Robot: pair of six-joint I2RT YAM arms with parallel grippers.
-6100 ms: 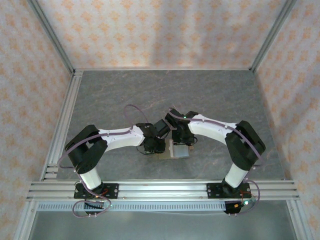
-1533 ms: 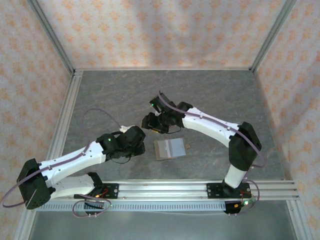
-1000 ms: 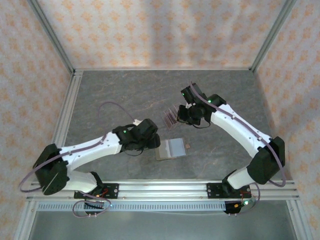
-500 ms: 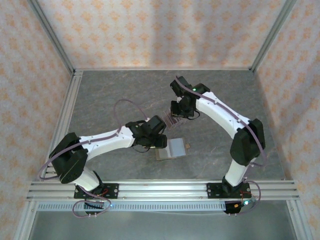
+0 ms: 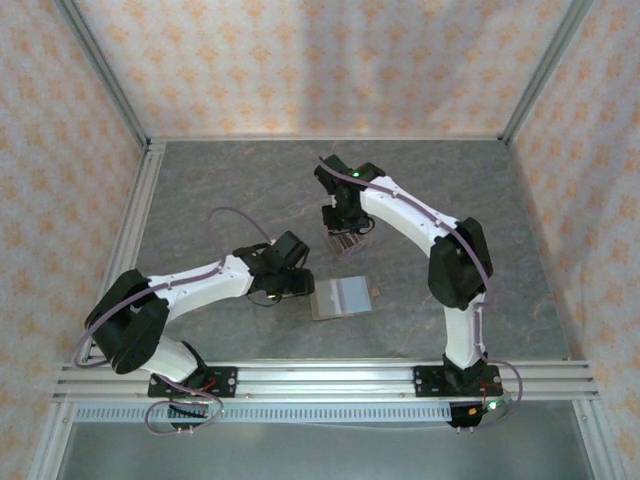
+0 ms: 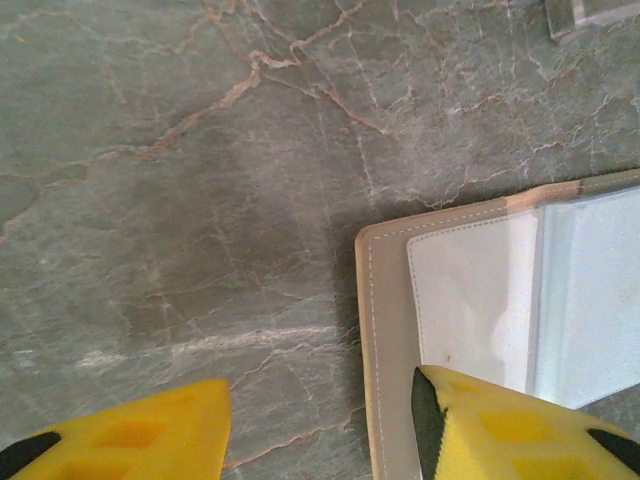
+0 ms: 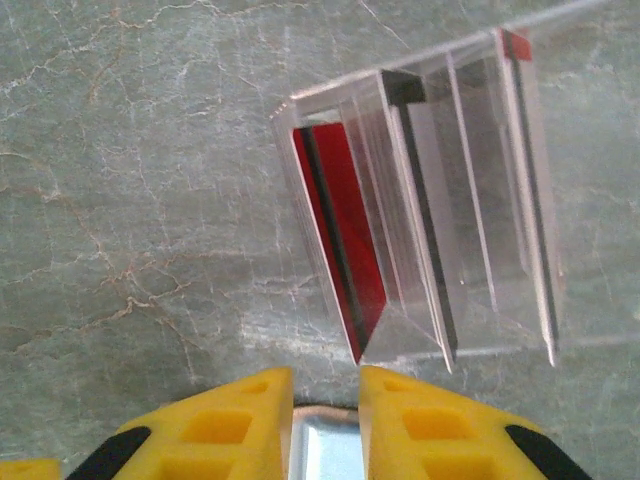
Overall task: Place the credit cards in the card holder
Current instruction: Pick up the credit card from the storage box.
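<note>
Over the grey surface (image 5: pixel 200 200), the right tool (image 7: pixel 325 397), nearly closed with its hold untellable, has swung above the clear stand (image 7: pixel 450 200) keeping the credit cards (image 7: pixel 345 250), apparently for a pick, while the left tool (image 6: pixel 320 400), spread empty, has drawn back from the open card holder (image 6: pixel 465 290).

The credit card (image 7: pixel 345 250) is red, the card holder (image 6: pixel 385 340) tan.

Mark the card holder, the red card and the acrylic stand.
card holder (image 6: pixel 470 290): left wrist view, white inner pocket.
red card (image 7: pixel 352 230): right wrist view, red face beside its dark stripe.
acrylic stand (image 7: pixel 470 190): right wrist view, clear middle slots.
</note>
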